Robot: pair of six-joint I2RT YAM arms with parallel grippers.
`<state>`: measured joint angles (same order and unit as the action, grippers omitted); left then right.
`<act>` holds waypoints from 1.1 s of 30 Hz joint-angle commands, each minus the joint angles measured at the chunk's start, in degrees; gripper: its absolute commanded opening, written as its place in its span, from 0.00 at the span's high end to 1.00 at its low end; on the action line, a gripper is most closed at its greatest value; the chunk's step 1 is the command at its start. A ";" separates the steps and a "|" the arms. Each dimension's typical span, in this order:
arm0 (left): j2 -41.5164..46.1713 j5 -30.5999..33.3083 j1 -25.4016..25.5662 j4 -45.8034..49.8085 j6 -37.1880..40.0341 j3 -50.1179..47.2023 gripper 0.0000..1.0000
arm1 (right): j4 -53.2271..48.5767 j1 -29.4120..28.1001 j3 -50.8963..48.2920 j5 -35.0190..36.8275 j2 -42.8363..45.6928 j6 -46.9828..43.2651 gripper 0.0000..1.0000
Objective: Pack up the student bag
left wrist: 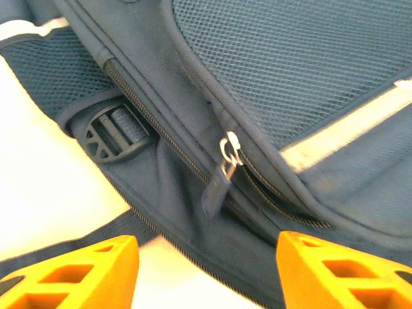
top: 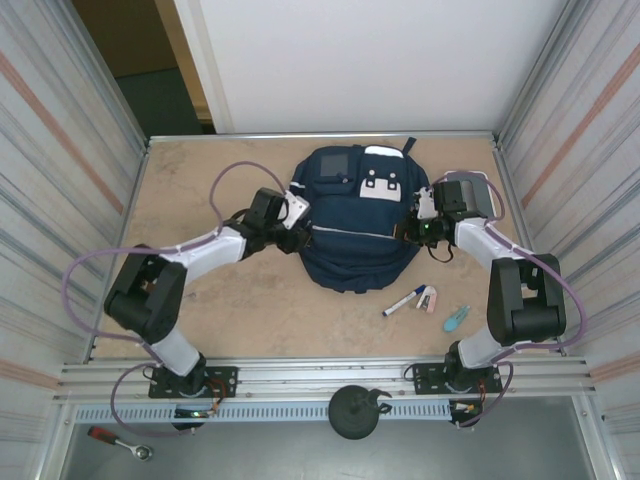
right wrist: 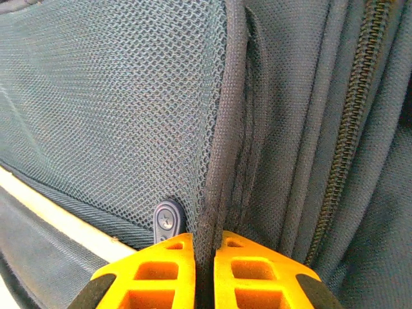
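The student bag [top: 350, 230], navy blue with white buckle patches and a grey square patch, lies flat in the middle of the table. My left gripper [top: 298, 238] is at its left side. In the left wrist view the left gripper [left wrist: 207, 270] stands open, its orange fingers [left wrist: 77, 273] wide apart, just short of a dangling zipper pull [left wrist: 217, 185] on the student bag [left wrist: 309, 71]. My right gripper [top: 412, 232] is at the bag's right side. In the right wrist view the right gripper [right wrist: 204, 257] is shut on a fold of mesh fabric [right wrist: 222, 161] at a seam.
On the table right of the bag lie a blue-capped marker [top: 404, 301], a small pink-white item [top: 427, 298] and a teal item [top: 456, 318], close to the right arm. A black strap buckle [left wrist: 112, 132] sits at the bag's left side. Metal walls enclose the table.
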<state>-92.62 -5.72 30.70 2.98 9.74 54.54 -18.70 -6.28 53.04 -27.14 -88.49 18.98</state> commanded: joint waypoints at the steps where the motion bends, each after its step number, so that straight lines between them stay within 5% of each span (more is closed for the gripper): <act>1: 6.97 -3.42 0.77 -7.36 6.88 -3.61 0.33 | -1.80 -0.42 3.83 -5.46 0.48 0.02 0.98; 8: 2.72 -3.43 8.44 -5.12 27.93 1.69 0.20 | -4.61 -3.89 11.30 -5.34 -4.70 -1.78 0.95; 18: -9.16 -6.54 9.45 4.05 36.24 14.83 0.21 | -6.00 -4.53 14.02 -4.05 -5.73 -2.90 0.95; 23: -12.15 -7.31 7.99 6.15 34.65 19.11 0.30 | -6.22 -4.51 13.37 -2.74 -5.42 -3.31 0.94; 33: -12.62 -18.53 4.12 7.15 27.50 22.54 0.38 | -6.80 -4.61 12.62 -0.32 -5.13 -4.04 0.87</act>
<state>-105.12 -20.10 35.88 9.34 40.25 74.35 -24.49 -10.50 64.95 -27.88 -93.84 17.30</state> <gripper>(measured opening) 0.624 0.121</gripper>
